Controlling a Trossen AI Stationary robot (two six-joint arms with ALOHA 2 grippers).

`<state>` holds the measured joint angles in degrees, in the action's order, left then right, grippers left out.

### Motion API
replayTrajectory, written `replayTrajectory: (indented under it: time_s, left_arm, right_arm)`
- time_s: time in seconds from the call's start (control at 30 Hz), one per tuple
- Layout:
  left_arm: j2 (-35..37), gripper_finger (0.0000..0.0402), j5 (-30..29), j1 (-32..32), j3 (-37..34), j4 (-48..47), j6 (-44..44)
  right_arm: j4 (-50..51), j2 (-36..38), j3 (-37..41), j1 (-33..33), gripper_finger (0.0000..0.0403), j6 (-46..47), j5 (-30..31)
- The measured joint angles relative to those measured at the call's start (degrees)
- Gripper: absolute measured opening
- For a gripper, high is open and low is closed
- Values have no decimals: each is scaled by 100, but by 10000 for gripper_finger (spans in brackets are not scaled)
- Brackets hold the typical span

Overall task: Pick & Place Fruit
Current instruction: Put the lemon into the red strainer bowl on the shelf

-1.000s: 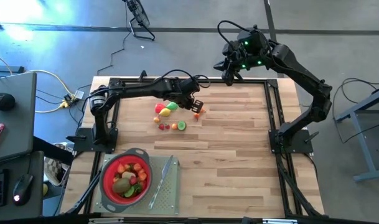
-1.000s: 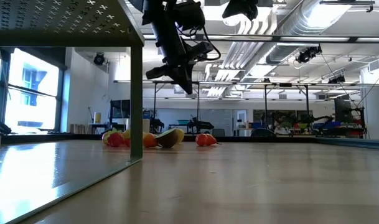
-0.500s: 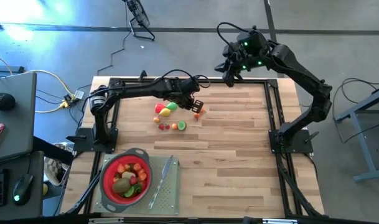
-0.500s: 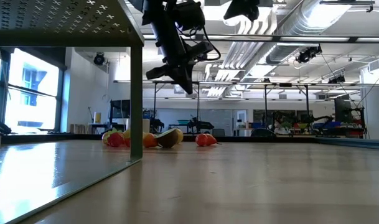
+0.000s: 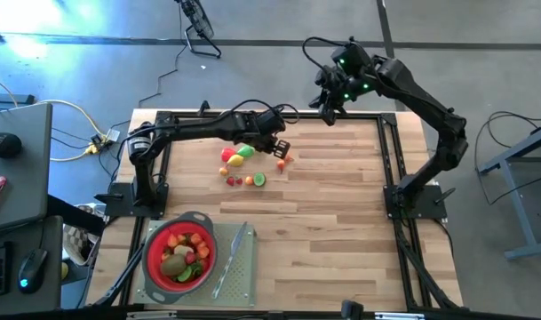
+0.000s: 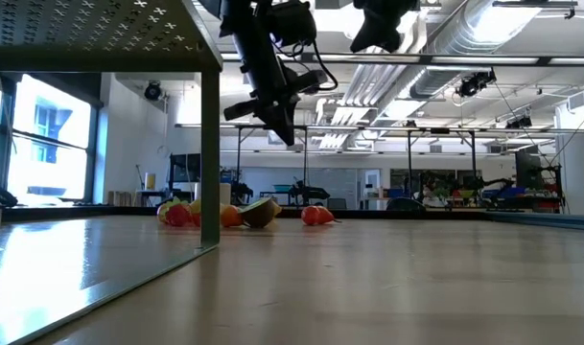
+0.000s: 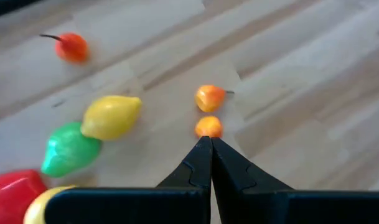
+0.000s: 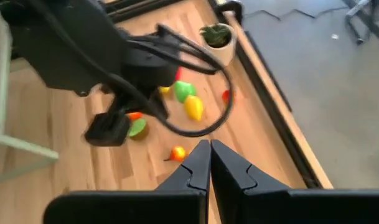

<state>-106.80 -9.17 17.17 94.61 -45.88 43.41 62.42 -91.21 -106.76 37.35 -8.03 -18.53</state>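
Left gripper (image 7: 210, 144) hung over loose fruit (image 5: 242, 158) at far side of table (image 5: 341, 222), fingers pressed together, nothing in them. Probably lining up on small orange piece (image 7: 208, 126) just ahead. More fruit already sat in red strainer (image 5: 153, 258) near front. Right gripper (image 5: 327, 110) waited high past back edge, fingers pressed together too, out of way.

No text, label or number (on anything) can be read.
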Motion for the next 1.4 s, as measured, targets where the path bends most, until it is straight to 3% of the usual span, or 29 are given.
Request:
replayTrajectory:
  time_s: [0.3, 0.57, 0.73, 0.93, 1.4]
  left_arm:
    - [0, 0, -371, -136, 4, 162, 54]
    - [0, 0, -605, -195, 4, -108, 95]
    - [4, 0, -583, -177, -237, -212, 302]
    - [-21, 0, 115, 189, -707, 209, 795]
    - [-221, 0, -233, 380, -774, 943, 669]
  right_arm:
    - [-294, -126, 589, 77, 4, -1110, -721]
    - [-836, -132, 1572, 197, 4, -2170, -769]
    - [-1225, -132, 1981, 363, 4, -2202, -1100]
    - [-1527, -130, 2212, 406, 4, -2029, -1178]
    - [-1556, -126, 2240, 406, 4, -1877, -1164]
